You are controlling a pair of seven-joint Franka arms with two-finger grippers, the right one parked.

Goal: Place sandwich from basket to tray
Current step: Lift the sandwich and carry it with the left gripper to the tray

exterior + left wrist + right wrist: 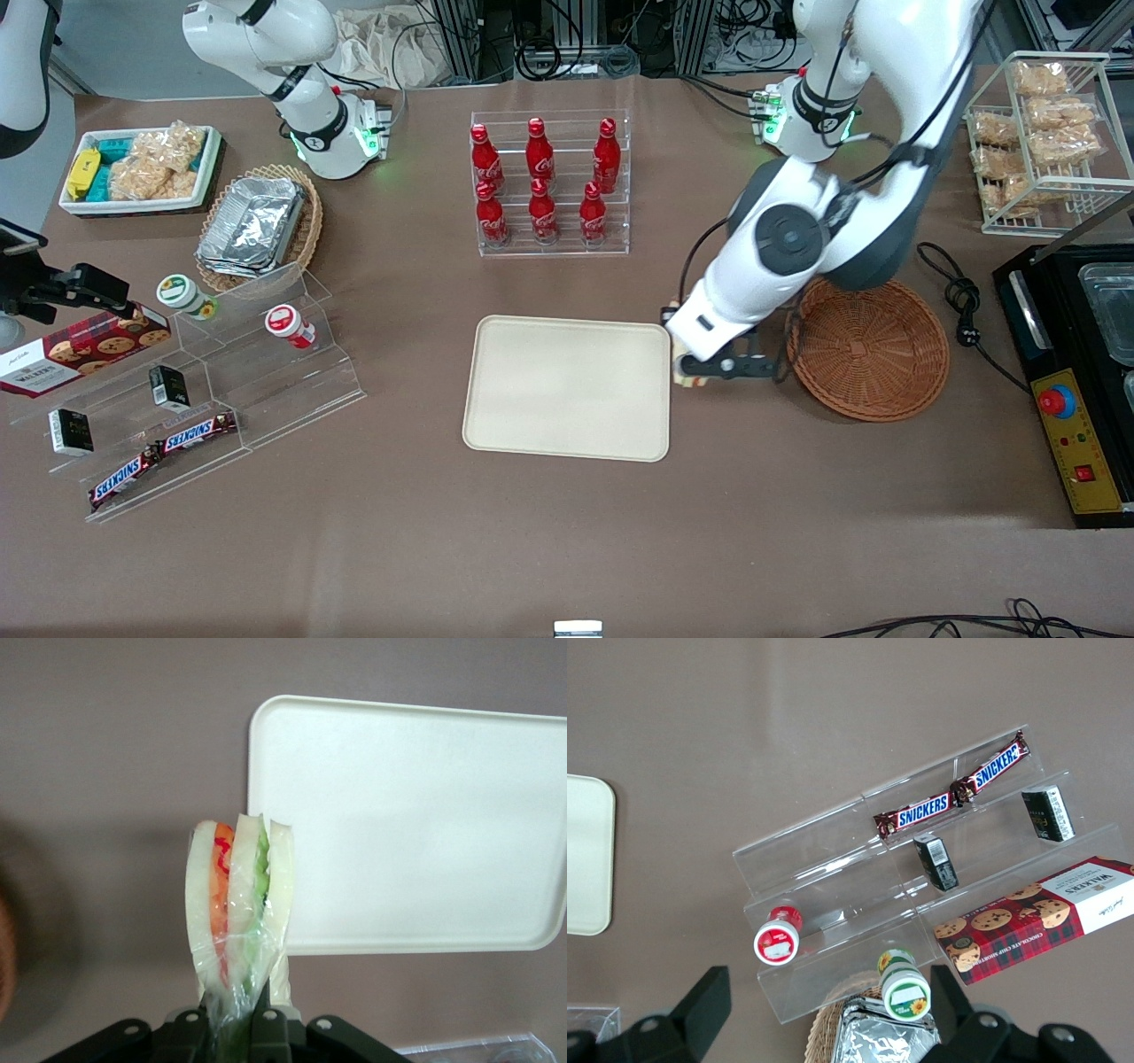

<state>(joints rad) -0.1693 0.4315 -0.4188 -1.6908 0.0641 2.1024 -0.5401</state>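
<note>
Two fingers of your gripper [237, 1020] are pinched tight on the sandwich [237, 904], gripping it by its plastic-wrapped base with the wedge standing out from the jaws. You've got it hanging between the basket [868, 350] and the tray [567, 390], right at the tray's edge nearest the working arm. Your basket sits bare.

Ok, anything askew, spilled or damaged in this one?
Nothing stands out. The hand holds the wrapped sandwich by its plastic, between the basket and the tray, at the tray's edge. The basket looks empty, the tray is bare, and nothing has spilled.
</note>
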